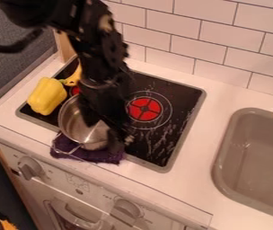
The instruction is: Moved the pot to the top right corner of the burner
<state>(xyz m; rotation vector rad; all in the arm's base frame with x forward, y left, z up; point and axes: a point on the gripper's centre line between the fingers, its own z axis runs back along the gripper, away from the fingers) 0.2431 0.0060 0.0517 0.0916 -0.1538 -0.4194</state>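
The metal pot (pixel 76 124) sits at the near-left part of the black burner (pixel 181 96), its near side over a purple cloth (pixel 97 155). A wire handle (pixel 73 149) projects from its near side and lies over the cloth.

Risk 1: slip at the wall. The gripper (pixel 107 132) is open, its two fingers spread at the pot's right side, one inside the bowl and the other apparently outside the wall. Closure too high on the curved wall could let the pot swing or drop.

Risk 2: cloth drag. If the handle catches in the fabric, a low traverse may pull the cloth along or tip the pot.

Risk 3: side contact. The yellow pepper (pixel 47 95) lies just left of the pot, with a curved yellow item (pixel 73 80) beyond it; a leftward swing could displace the pepper.

Risk 4: short placement. The far-right corner lies past the right-hand red heating mark (pixel 145 109); too early a release would leave the pot on that mark.

Pose: the arm (pixel 100 54) enters from the far left, bends over the burner and descends steeply, the wrist above the pot's right side.
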